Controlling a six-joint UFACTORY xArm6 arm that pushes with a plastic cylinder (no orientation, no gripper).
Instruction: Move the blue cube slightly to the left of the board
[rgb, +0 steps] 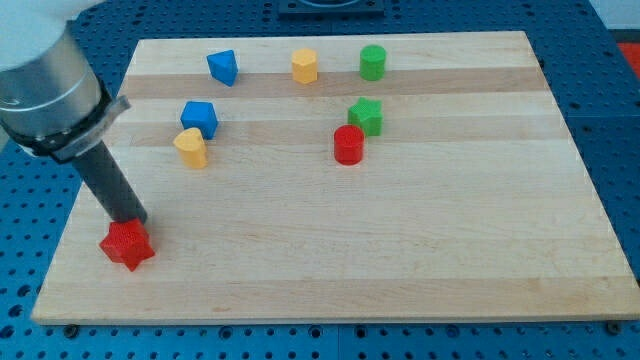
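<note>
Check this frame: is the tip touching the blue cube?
No, my tip sits at the red star block near the view's bottom left, well apart from the blue cube.

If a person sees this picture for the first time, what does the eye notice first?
The big grey arm at the view's left, its dark rod ending in my tip right beside the red star-shaped block near the wooden board's bottom-left corner. Next, the blue cube touching the yellow block, upper left.
</note>
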